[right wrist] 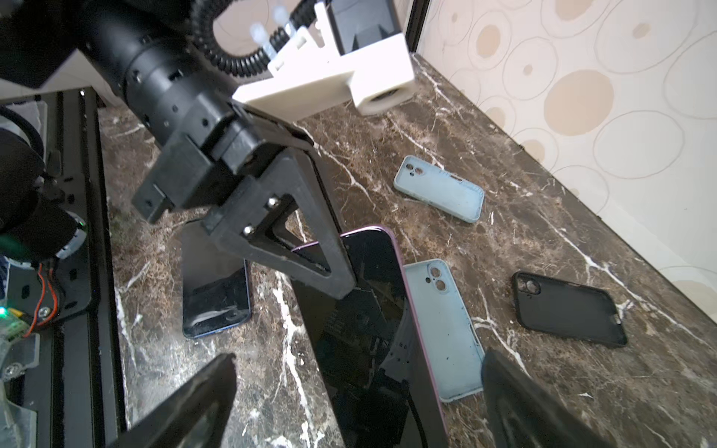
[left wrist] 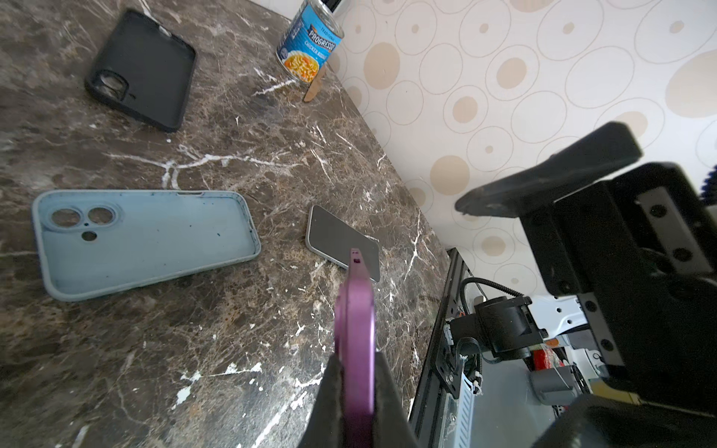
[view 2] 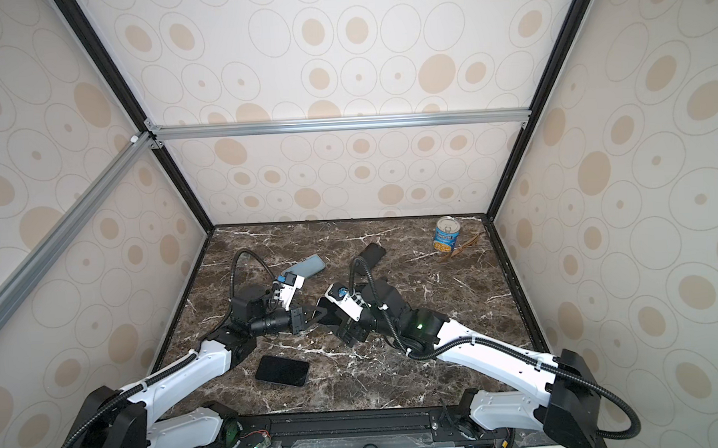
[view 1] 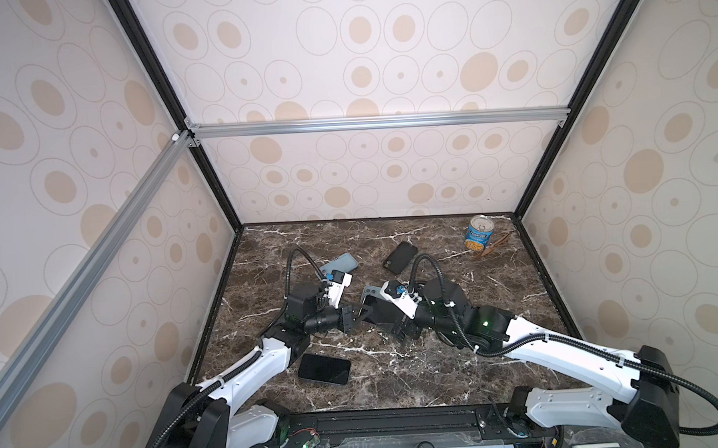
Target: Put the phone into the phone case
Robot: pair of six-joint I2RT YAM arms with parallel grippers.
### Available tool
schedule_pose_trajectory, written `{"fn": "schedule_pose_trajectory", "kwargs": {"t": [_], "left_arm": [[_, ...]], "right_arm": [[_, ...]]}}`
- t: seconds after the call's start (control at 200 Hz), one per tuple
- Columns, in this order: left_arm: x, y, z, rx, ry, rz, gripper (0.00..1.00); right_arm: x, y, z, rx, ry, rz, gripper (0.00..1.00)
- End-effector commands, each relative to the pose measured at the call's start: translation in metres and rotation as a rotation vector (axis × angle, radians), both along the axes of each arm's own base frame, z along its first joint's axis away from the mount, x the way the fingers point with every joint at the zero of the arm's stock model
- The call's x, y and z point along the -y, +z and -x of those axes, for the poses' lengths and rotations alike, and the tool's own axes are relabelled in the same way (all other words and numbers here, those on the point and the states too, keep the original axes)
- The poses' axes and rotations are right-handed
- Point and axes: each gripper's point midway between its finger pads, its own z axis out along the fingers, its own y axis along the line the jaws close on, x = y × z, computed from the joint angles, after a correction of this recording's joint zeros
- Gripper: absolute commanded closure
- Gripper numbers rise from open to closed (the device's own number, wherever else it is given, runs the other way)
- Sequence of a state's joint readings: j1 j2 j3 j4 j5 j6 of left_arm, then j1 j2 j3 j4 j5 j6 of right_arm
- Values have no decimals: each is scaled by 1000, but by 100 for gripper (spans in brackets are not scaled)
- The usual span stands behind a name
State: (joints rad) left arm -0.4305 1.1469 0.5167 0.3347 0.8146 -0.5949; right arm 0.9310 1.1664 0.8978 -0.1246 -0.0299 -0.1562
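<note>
Left gripper [view 1: 358, 313] clamps the phone [right wrist: 364, 310] edge-on above the tabletop [view 1: 517, 276] centre; right gripper [right wrist: 359, 358] gapes wide around it. Best next: tilt it flat, seat one corner in the blue case [right wrist: 442, 329], press evenly.

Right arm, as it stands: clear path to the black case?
Probably yes. The black case lies flat with nothing on it, and the right gripper is open and empty. It must first back off the purple phone between its jaws, held by the left gripper.
</note>
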Motion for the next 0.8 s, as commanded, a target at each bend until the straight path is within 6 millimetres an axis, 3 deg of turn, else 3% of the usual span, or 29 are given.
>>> {"fn": "schedule_pose_trajectory", "kwargs": {"t": [0.0, 0.21, 0.505, 0.625, 0.795], "left_arm": [[-3, 47, -12, 167, 41, 50, 100], [-9, 93, -29, 290, 127, 75, 100], [-7, 146, -43, 419, 163, 162, 100], [-6, 164, -49, 465, 172, 184, 100], [-3, 183, -52, 513, 167, 266, 100]], "right_arm": [[8, 34, -7, 15, -53, -112, 0], [42, 71, -30, -32, -213, -324, 0], [87, 79, -51, -84, -371, -429, 0], [96, 84, -52, -91, -382, -469, 1], [92, 87, -52, -105, -343, -508, 12]]}}
